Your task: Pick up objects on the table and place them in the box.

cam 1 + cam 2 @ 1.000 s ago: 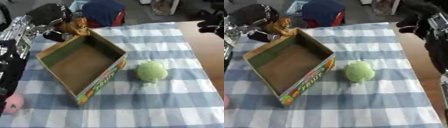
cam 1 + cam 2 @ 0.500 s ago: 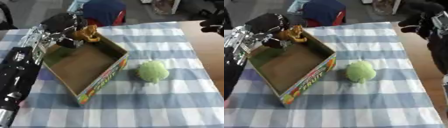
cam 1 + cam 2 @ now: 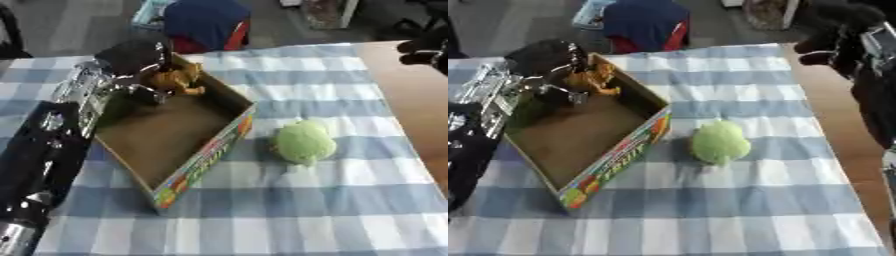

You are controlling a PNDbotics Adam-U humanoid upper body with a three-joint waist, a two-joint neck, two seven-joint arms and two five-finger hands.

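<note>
An open cardboard box (image 3: 203,152) with a colourful printed side lies on the blue checked tablecloth. My left hand (image 3: 136,57) hangs over the box's far corner, its fingers curled round a small orange-brown toy (image 3: 178,80) held just above the box's inside. A round green plush (image 3: 303,142) rests on the cloth to the right of the box. My right hand (image 3: 833,37) hovers high at the far right over the wooden edge, with its dark fingers curled and nothing in them.
The bare wooden tabletop (image 3: 411,95) shows along the right side of the cloth. A dark blue and red bag or seat (image 3: 206,22) stands beyond the table's far edge. My left arm (image 3: 44,150) covers the left side of the cloth.
My left hand has carried the orange-brown toy from beyond the box's far corner to over its inside. The pink thing at lower left is hidden behind my left arm.
</note>
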